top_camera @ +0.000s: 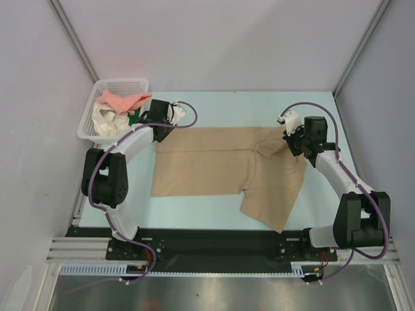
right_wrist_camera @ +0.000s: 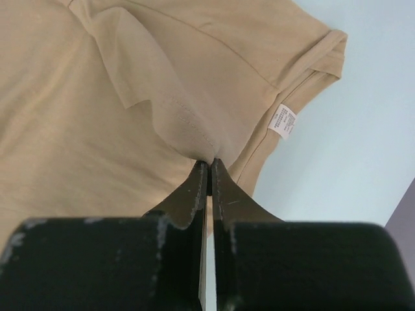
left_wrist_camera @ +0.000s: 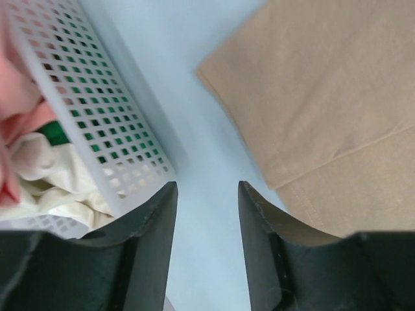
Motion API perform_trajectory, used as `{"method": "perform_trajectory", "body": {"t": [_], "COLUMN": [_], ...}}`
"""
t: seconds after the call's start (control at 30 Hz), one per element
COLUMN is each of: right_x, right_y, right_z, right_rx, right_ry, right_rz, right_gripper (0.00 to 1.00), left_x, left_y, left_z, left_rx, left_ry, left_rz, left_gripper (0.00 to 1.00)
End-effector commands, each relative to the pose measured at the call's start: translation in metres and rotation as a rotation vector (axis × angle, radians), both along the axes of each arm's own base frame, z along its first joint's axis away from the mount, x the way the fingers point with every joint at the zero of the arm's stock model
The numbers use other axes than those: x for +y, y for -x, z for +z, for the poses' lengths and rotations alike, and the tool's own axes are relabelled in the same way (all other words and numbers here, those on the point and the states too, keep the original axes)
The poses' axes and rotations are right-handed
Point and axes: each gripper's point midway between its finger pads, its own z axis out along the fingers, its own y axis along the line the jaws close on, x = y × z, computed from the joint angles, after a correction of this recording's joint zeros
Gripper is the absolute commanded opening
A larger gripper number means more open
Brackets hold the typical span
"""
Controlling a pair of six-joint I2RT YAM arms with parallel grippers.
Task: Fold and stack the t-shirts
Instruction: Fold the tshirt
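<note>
Tan t-shirt [top_camera: 220,170] lies spread on the surface [top_camera: 214,107], right jaws shut on a thin pinch near its collar, left jaws half-open and empty beside the basket [top_camera: 122,82] — pulling from that one slight grip may let cloth slip or skew the fold.

Top camera: high, near side, looking down on table [top_camera: 220,107]. Wrist cameras close-up, facing down; all three share tan t-shirt [top_camera: 207,162].

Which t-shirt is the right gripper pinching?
The tan t-shirt spread on the table, right gripper shut on it. The pink shirt, cream shirt and green shirt lie bunched in the basket.
</note>
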Motion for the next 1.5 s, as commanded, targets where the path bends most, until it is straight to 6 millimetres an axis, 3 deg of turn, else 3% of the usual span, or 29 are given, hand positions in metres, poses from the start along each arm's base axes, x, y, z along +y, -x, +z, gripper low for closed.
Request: {"method": "perform_trajectory", "body": {"t": [0.0,0.1,0.23,0.27,0.43,0.5,0.57,0.67,0.73,0.9,1.13,1.47], "right_x": [0.007,0.006,-0.005,-0.006,-0.020,-0.027,-0.028,-0.015,-0.003,0.039,0.045,0.059], "right_y": [-0.002,-0.009,-0.028,-0.031,-0.061,-0.069,-0.078,-0.070,-0.060,-0.026,-0.032,-0.043], "right_z": [-0.003,-0.012,-0.007,-0.006,-0.010,-0.007,0.010,0.023,0.018,-0.032,-0.065,-0.077], "right_rx": [-0.002,0.001,-0.010,-0.015,-0.049,-0.056,-0.080,-0.113,-0.109,0.102,0.206,0.246], "right_ry": [-0.046,-0.048,-0.063,-0.060,-0.012,0.017,0.038,0.081,0.090,0.008,0.009,-0.019], "right_rz": [-0.001,-0.010,-0.065,-0.068,-0.089,-0.116,-0.110,-0.025,0.031,0.193,0.225,0.257], "right_gripper": [0.00,0.00,0.00,0.00,0.00,0.22,0.46,0.59,0.59,0.47,0.43,0.43], "left_x": [-0.018,-0.025,-0.024,-0.023,-0.017,-0.019,-0.022,-0.022,-0.022,-0.024,-0.024,-0.021], "left_y": [-0.007,0.000,0.009,0.010,0.014,0.014,0.015,0.013,0.013,0.012,0.012,0.014], "left_z": [0.031,0.006,-0.017,-0.021,-0.040,-0.040,-0.039,-0.039,-0.041,-0.046,-0.045,-0.043], "left_rx": [-0.039,0.039,0.102,0.110,0.148,0.147,0.150,0.150,0.150,0.164,0.164,0.155], "left_ry": [0.049,0.053,0.048,0.042,0.015,0.033,0.049,0.049,0.048,0.056,0.054,0.043], "left_rz": [-0.018,-0.037,-0.017,-0.018,0.003,0.018,0.023,0.026,0.028,0.030,0.033,0.038], "left_gripper": [0.47,0.30,0.16,0.09,0.01,0.01,0.01,0.02,0.03,0.03,0.03,0.04]}}
